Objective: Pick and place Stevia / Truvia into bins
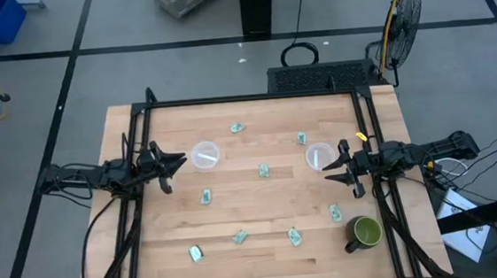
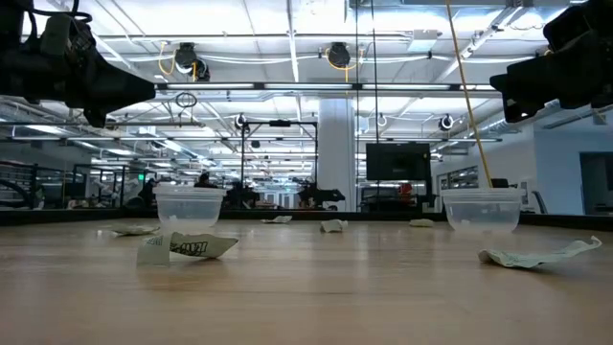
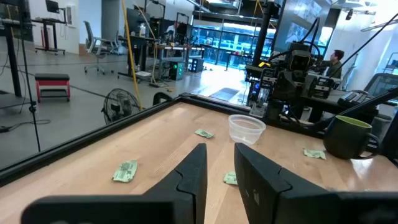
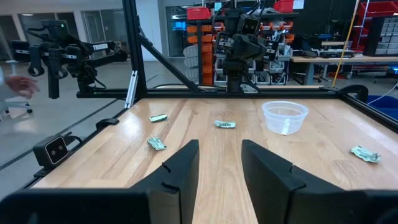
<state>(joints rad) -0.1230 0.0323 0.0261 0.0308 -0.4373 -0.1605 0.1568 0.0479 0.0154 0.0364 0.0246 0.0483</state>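
High view: flat paper sachets [image 1: 262, 170] scattered; clear round cups [image 1: 205, 155]; both claws parted, empty.

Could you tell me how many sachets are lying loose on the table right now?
8 visible; others may be hidden inside the cups. Far side. Middle. Near edge. By the green mug.

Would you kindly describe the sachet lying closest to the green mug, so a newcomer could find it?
Start at the dark green mug in the table's corner on the right arm's side. Just beyond it, toward the nearer clear cup, lies one pale green sachet. It is the only sachet between mug and cup.
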